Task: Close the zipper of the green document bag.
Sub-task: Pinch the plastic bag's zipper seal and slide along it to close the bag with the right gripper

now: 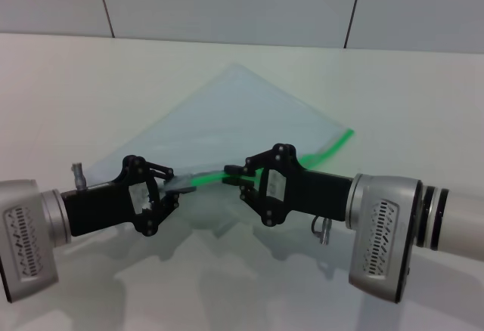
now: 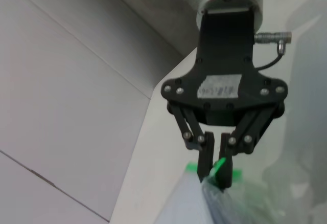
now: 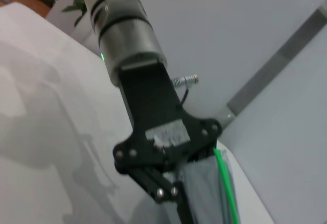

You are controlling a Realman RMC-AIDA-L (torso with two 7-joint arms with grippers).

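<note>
Right end effector (image 1: 236, 177) clamped on zipper (image 1: 333, 148); left end effector (image 1: 172, 187) clamped on green document bag (image 1: 234, 116) corner. Zipper running diagonally from between both, far-right across white bench (image 1: 76, 97).

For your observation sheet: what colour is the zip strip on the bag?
Bright green zip strip; it shows best in the head view.

Bright even light, soft shadows on table (image 1: 91, 74); wrist views perhaps blurred

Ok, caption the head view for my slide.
Both grippers, left and right, pinch the zipper edge of the green document bag on the white table.
</note>
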